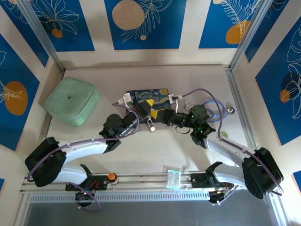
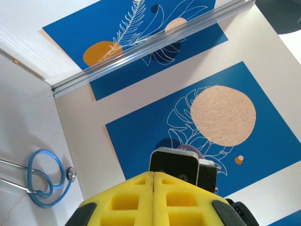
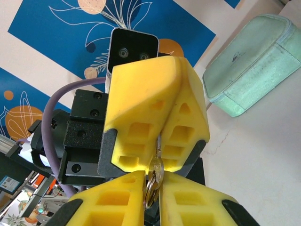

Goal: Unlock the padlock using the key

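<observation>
Meeting above the nearer half of the starry-night painted box (image 1: 141, 96), the two grippers point at each other tip to tip.

The left gripper (image 3: 158, 134) comes in from the box's left. Its yellow fingers are pressed flat together, the seam between them showing as a single line in its own wrist view. Seen from the right wrist, the thin silvery shaft of the key (image 3: 157, 169) runs out of that seam, so this claw is clamped on the key.

The right gripper (image 3: 153, 200) reaches in from the box's right. Its fingers have only a narrow slit between them. The key's head and the metal ring (image 3: 149, 193) threaded through it sit inside that slit. Whether the pads actually press on them cannot be told.

The padlock (image 1: 151, 126) shows in the top view as a small brass and silver piece on the box's near side, slightly nearer than the gripper tips. It is apart from both sets of fingers. Whether it rests on the table or hangs cannot be told.

A pale green zipped case (image 1: 72, 101) lies well to the left of the box. The blue-tubed stethoscope (image 2: 70, 174) lies to the right of the box, near the side wall.
</observation>
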